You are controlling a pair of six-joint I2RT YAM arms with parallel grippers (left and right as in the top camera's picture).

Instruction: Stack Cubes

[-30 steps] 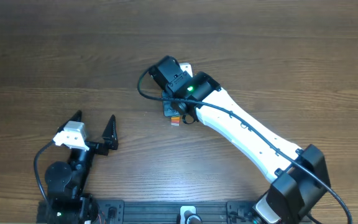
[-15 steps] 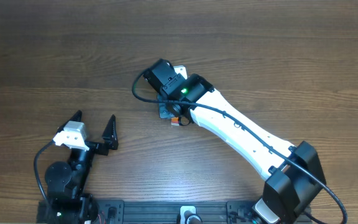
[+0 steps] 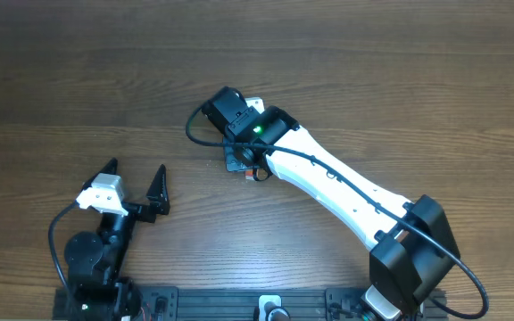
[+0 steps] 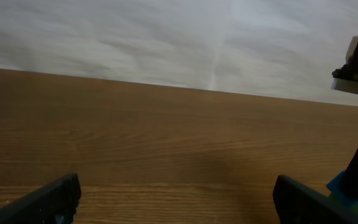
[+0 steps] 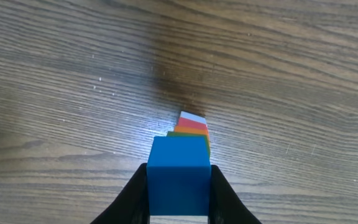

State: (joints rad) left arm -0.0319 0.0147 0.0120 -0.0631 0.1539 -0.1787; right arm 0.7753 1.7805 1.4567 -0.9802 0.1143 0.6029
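Nearest in, left gripper (image 3: 136, 167): parked just ahead of own base at the near left of the table (image 3: 391, 62); released, spread wide, grasping nothing; well clear of the table's middle
left fingers (image 4: 55, 199): dark, well above bare wood, held far apart from each other
right arm (image 3: 346, 192): white shell over black joints; stands at the near right, reaches diagonally across to the table's middle
indicator light (image 3: 259, 130): green, lit, on the black wrist block of the right arm
cable (image 3: 188, 130): black; loops out beside the wrist block, then runs back along the white shell toward the base
right gripper (image 5: 179, 190): over the table's middle, pointed down; clenched on the blue cube (image 5: 179, 158), pressed against two opposite side faces
blue cube: upright and square in the grip, lifted off the wood, directly above the stack (image 5: 193, 129); touching the stack or just clear of it, cannot tell
stack: stands on the table near its middle; shows as slivers of green, orange, red and one pale edge past the far side of the blue cube, stepped slightly off one another
table: dark brown wood, grain running across from side to side
wall (image 4: 166, 43): pale, plain, rising beyond the table's far edge
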